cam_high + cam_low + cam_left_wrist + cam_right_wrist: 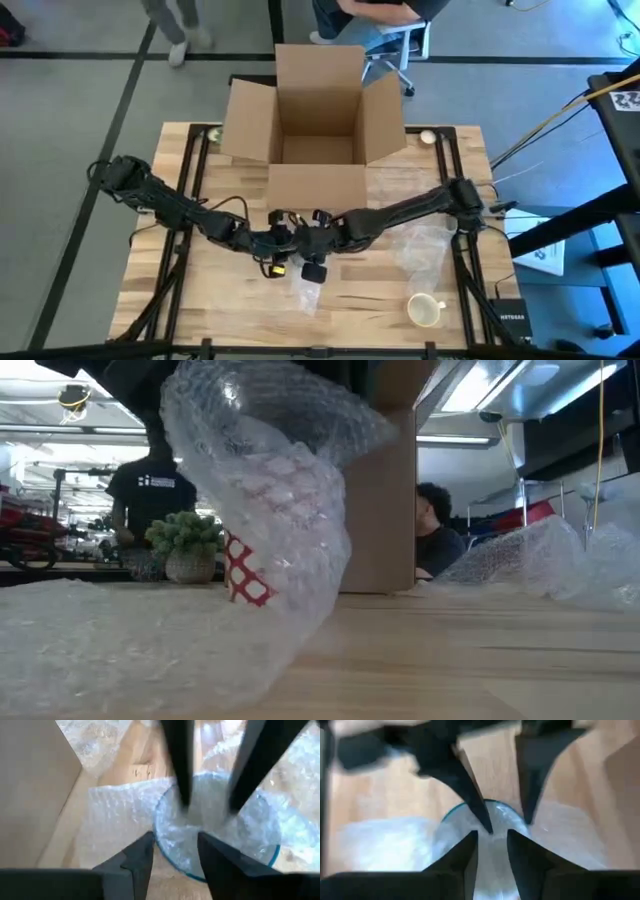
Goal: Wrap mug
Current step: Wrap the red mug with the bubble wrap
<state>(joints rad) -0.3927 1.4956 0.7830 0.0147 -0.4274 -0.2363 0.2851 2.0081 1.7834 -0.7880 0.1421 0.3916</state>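
Note:
A mug (243,575) with a red-and-white pattern and a blue rim (172,862) is bundled in a clear bubble wrap sheet (280,490) at the table's middle, in front of the box. The sheet's loose end (120,645) lies on the table. My left gripper (288,243) and my right gripper (318,243) meet over the mug's mouth, both pointing down and partly open. In the left wrist view my left gripper (175,865) stands at the rim, and the right arm's fingers (182,790) reach into the mouth. My left gripper comes from above and straddles the wrap-covered rim (167,852) on one side of the mug's mouth, one finger inside and one outside. Whether the mug's base rests on the table I cannot tell. My right gripper comes from above at the opposite side. Its fingers stand apart at the wrap (492,837) that lies in the mug's mouth; layers cannot be counted.
An open cardboard box (315,120) stands at the table's far middle. A cream mug (425,310) sits near the front right, and more bubble wrap (420,245) lies right of centre. People and a swivel chair are beyond the table.

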